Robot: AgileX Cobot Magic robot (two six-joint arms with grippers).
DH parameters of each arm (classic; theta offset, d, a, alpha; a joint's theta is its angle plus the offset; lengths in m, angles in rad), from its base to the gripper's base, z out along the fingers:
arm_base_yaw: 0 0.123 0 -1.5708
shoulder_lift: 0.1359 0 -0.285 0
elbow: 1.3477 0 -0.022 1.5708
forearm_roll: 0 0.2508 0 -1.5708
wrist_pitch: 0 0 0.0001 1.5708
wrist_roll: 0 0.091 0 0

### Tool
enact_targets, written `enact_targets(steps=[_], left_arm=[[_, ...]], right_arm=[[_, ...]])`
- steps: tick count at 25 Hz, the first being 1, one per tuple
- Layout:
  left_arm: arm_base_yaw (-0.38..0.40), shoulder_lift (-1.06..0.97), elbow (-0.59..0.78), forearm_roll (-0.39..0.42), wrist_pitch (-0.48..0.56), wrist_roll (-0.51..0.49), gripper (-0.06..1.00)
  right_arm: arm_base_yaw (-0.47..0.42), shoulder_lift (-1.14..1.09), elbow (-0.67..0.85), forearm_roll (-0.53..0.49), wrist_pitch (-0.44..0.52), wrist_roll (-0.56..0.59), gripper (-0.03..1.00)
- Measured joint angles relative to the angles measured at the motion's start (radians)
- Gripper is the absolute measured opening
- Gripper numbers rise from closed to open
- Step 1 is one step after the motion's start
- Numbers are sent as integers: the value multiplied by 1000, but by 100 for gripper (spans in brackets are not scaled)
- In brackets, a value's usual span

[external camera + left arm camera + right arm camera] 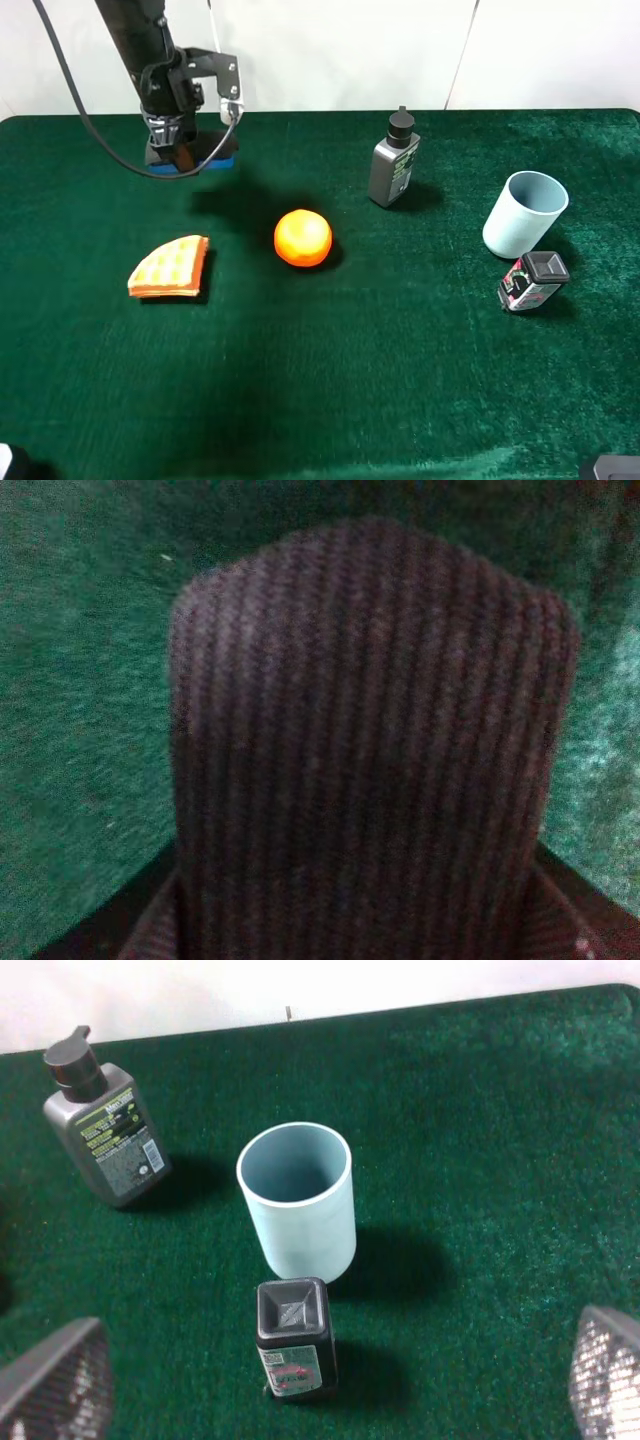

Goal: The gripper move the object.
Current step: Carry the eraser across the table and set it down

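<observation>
The eraser (pixel 219 159) is held in the air above the far left of the green table (pixel 330 380); only its blue base and a bit of dark top show beside the arm. My left gripper (pixel 172 152) is down over it. In the left wrist view the eraser's dark ribbed felt (pixel 370 750) fills the frame, with a dark finger against each of its sides, so the gripper is shut on it. My right gripper (pixel 335 1375) is open and empty, its two fingertips wide apart; only a corner of that arm (pixel 610 468) shows at the front right.
An orange (pixel 302 238) and an orange waffle wedge (pixel 170 267) lie in front of the eraser. A grey bottle (pixel 394 160) (pixel 104 1125), a pale blue cup (pixel 525 213) (pixel 297 1200) and a small dark-capped bottle (pixel 533 280) (pixel 293 1340) stand at the right.
</observation>
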Motion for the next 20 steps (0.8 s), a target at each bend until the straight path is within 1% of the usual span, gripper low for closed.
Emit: enact_targets(steps=[6, 10, 16, 20], left_arm=[[-5, -42, -8, -2, 8, -32, 58], [-6, -63, -8, -2, 32, -73, 58], [-23, -71, -8, -1, 91, -156, 58], [-57, -76, -8, 0, 108, -245, 58]], right_arm=[[0, 0, 0, 0, -1, 0, 70], [0, 0, 0, 0, -1, 0, 70], [0, 0, 0, 0, -1, 0, 70], [0, 0, 0, 0, -1, 0, 70]])
